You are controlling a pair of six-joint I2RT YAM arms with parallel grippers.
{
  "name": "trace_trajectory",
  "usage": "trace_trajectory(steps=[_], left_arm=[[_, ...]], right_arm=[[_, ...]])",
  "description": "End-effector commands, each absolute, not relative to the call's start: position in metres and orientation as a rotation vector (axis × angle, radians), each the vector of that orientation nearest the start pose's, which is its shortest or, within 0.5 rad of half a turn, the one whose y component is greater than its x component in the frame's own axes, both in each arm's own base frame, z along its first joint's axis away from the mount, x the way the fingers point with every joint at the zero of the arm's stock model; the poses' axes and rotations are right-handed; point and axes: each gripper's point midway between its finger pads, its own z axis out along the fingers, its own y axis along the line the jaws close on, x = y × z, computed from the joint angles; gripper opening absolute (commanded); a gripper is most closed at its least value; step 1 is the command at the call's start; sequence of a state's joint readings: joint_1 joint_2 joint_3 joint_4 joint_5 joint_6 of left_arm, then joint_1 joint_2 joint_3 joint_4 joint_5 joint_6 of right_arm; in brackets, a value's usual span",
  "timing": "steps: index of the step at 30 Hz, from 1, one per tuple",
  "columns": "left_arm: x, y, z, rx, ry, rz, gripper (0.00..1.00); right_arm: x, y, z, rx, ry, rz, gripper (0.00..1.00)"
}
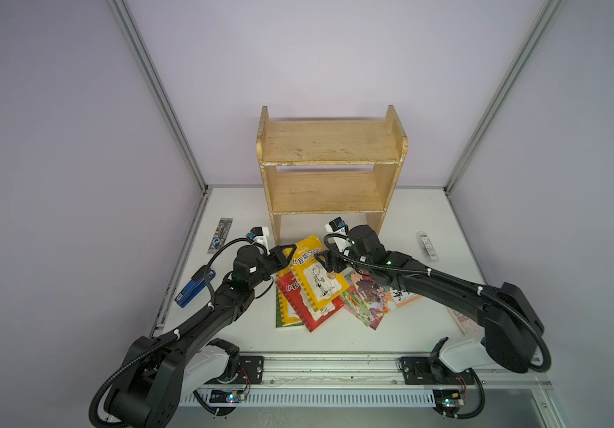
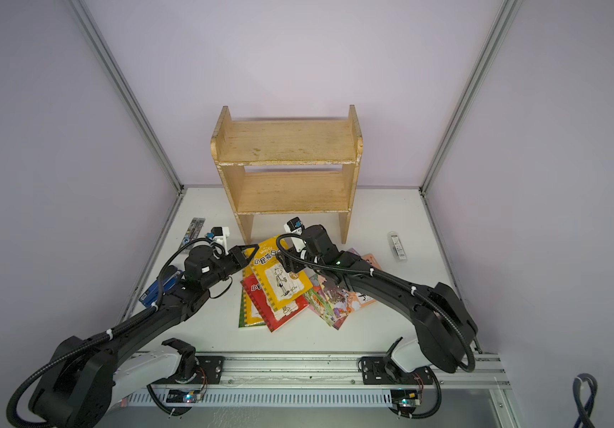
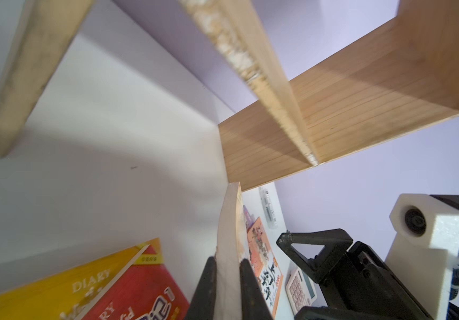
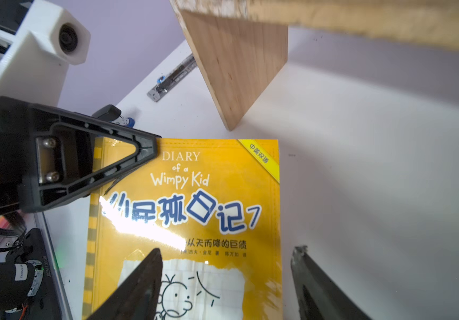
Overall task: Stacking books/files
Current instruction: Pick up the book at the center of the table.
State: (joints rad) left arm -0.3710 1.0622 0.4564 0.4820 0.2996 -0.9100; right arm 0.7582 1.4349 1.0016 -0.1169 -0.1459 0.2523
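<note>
A yellow book (image 1: 316, 276) with a stick-boy sketch is held up above a red book (image 1: 311, 309) and a green-edged one (image 1: 282, 315) in both top views. My left gripper (image 1: 287, 255) is shut on the yellow book's far left edge. In the left wrist view its pale page edge (image 3: 229, 221) sits between the two fingers (image 3: 209, 279). My right gripper (image 4: 227, 250) stands open over the yellow book's cover (image 4: 195, 194), one finger above the cover and one past its right edge. Thin cartoon books (image 1: 368, 300) fan out under the right arm.
A wooden two-shelf rack (image 1: 329, 174) stands just behind the books. A blue stapler (image 1: 194, 289) and a pen pack (image 1: 220, 235) lie at the left. A small pack (image 1: 427, 246) lies at the right. A pinkish calculator (image 3: 300, 288) sits beside the orange book (image 3: 264, 266).
</note>
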Motion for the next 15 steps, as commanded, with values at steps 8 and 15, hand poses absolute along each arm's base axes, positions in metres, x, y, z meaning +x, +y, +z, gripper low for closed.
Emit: trace_trajectory(steps=[8, 15], left_arm=[[0.305, -0.184, 0.329, -0.106, 1.616, -1.252, 0.0], [0.284, -0.181, 0.388, -0.008, 1.484, -1.267, 0.0]], right_arm=[[0.28, 0.292, 0.31, -0.733, 1.866, 0.676, 0.85], [0.287, 0.263, 0.38, -0.656, 1.764, 0.521, 0.88]])
